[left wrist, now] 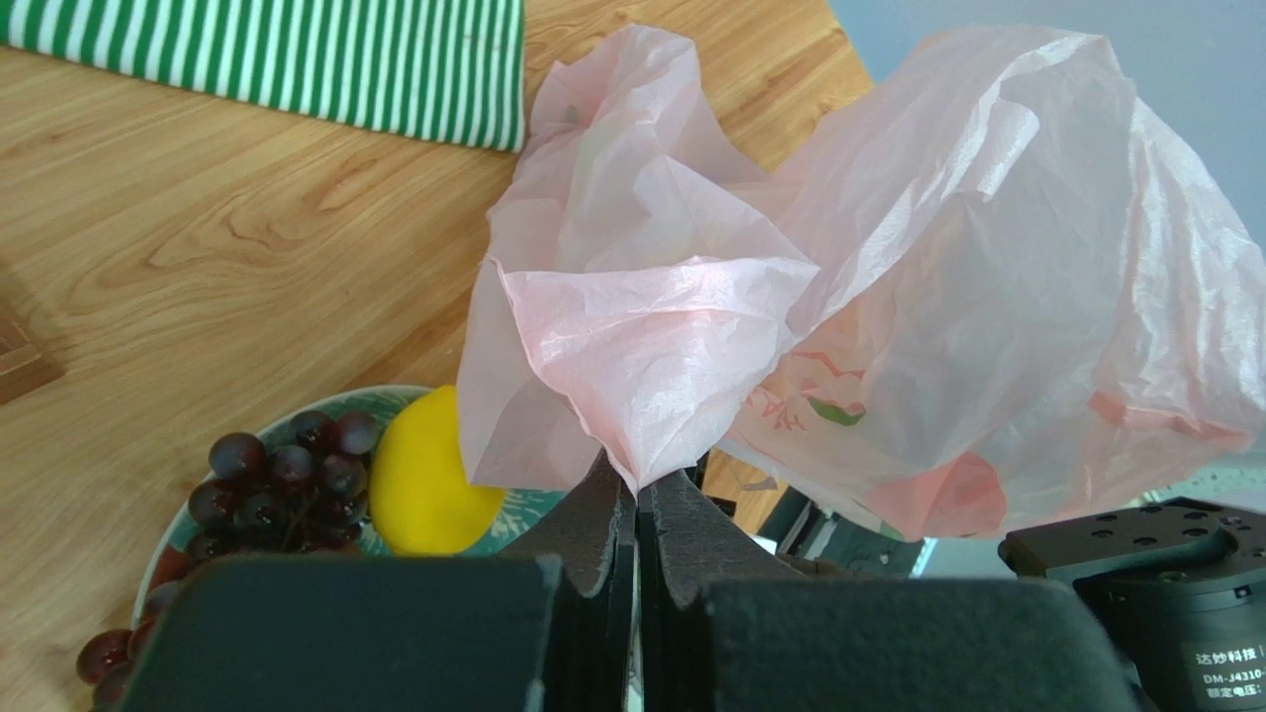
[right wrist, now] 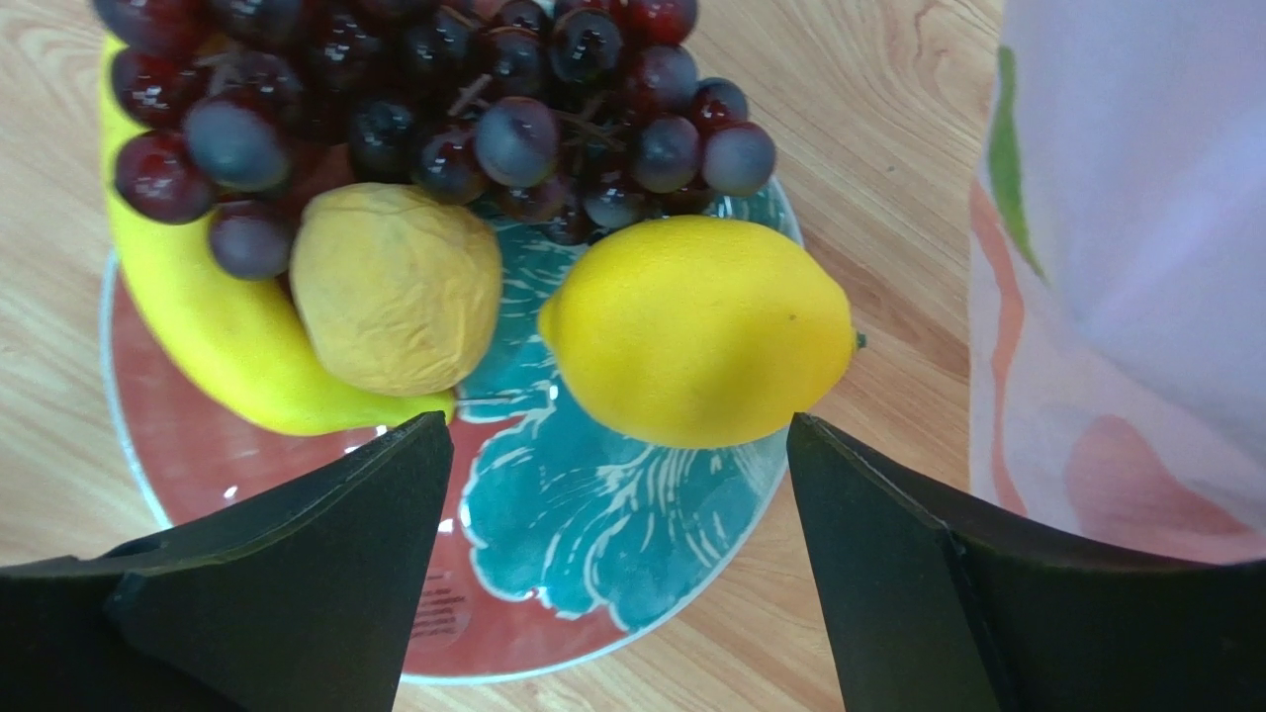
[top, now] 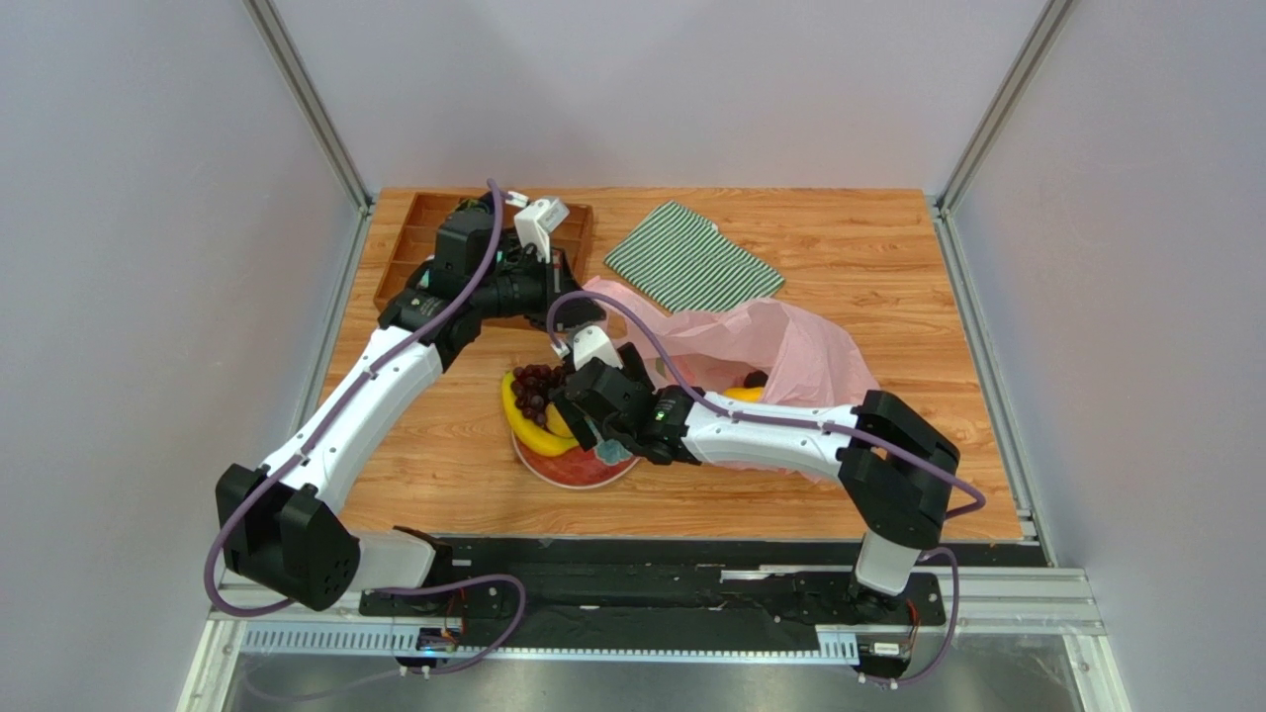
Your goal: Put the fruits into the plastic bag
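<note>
The pink plastic bag (top: 780,344) lies right of the red and teal plate (top: 580,472). My left gripper (left wrist: 642,482) is shut on a fold of the bag (left wrist: 892,297) and holds it lifted above the plate's far side. My right gripper (right wrist: 617,426) is open just above the plate (right wrist: 595,519), with its fingers either side of a yellow lemon (right wrist: 699,334). On the plate are also a dark grape bunch (right wrist: 446,104), a banana (right wrist: 208,341) and a wrinkled yellow-brown fruit (right wrist: 394,289). Something yellow-orange (top: 743,395) shows inside the bag.
A green-and-white striped cloth (top: 696,255) lies at the back, beyond the bag. A shallow wooden tray (top: 413,238) sits at the back left under the left arm. Metal frame posts and grey walls close in the table's sides.
</note>
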You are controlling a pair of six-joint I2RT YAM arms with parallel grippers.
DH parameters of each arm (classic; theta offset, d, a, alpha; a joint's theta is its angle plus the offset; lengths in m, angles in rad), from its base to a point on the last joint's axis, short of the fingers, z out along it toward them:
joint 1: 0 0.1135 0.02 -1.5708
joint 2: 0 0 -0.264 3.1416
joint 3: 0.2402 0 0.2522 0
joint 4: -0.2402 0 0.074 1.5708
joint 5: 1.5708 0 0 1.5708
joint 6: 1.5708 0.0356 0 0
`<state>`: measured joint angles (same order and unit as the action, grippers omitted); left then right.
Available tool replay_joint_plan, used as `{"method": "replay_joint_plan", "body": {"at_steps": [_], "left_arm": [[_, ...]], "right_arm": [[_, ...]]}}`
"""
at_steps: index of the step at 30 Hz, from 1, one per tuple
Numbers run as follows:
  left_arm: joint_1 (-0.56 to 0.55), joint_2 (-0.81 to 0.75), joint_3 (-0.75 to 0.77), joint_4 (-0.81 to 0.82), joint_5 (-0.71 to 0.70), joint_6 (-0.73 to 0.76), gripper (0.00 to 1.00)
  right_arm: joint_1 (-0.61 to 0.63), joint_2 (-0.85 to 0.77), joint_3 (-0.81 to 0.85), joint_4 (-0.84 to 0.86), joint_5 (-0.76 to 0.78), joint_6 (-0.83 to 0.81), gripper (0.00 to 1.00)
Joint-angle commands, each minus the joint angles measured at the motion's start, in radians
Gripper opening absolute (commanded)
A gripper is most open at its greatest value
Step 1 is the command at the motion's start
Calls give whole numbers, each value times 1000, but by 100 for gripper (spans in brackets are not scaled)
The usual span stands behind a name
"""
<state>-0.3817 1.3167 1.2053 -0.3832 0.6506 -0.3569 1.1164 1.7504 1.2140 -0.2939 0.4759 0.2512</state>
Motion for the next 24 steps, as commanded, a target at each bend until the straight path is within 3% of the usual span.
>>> {"method": "replay_joint_plan", "body": {"at_steps": [1, 4, 10, 24], "left_arm": [[0, -11, 28, -48, -78, 16, 0], [26, 10, 23, -40, -100, 4, 0], [58, 73, 30, 3, 0, -39, 0], [79, 61, 10, 27, 34, -51, 0]], "right_arm": [[-50, 9, -48, 107, 84, 68, 89], [-52, 8, -67, 142, 107, 76, 89], [-72, 27, -64, 167, 113, 79, 90], [-133, 43, -91, 246, -112, 92, 90]]}}
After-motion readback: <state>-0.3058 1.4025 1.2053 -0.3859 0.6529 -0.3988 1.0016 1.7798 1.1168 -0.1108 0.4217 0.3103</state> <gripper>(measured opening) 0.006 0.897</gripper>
